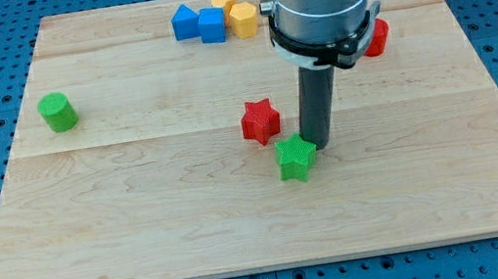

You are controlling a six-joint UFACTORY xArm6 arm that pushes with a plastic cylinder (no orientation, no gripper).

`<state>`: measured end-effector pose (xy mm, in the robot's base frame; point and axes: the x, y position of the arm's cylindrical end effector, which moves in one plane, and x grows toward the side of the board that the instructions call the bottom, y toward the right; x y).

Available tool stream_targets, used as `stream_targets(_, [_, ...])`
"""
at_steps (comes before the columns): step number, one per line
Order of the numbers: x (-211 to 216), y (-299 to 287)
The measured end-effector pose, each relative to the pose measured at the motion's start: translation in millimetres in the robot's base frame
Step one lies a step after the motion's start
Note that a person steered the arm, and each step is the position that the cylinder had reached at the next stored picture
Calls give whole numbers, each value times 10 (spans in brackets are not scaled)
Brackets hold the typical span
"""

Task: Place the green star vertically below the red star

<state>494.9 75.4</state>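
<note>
Tip position: my tip (317, 146) touches green star (296, 158) at its upper-right edge.
Target offset: green star sits below-right of red star (260, 121).
Required push: leftward, judged.
Gripper: none fitted; rod only.

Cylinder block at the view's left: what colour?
Green, seen in the camera view: the cylinder stands alone, far from my tip.

The arm's last section is a broad, smooth cylinder in pale silver-grey, cut off by the view's top. A black ring clamp with a white band circles its lower edge, with small lugs jutting out at each side. Below hangs a straight dark-grey rod, ending at my tip (318, 146).
</note>
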Motion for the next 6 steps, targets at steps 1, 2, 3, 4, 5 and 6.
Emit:
stream_targets(1, [315, 301])
stream_targets(2, [352, -72])
stream_targets(3, [197, -298])
stream_targets(4, [-210, -356])
stream_targets(5, [-385, -421])
stream_targets(6, [-533, -1091])
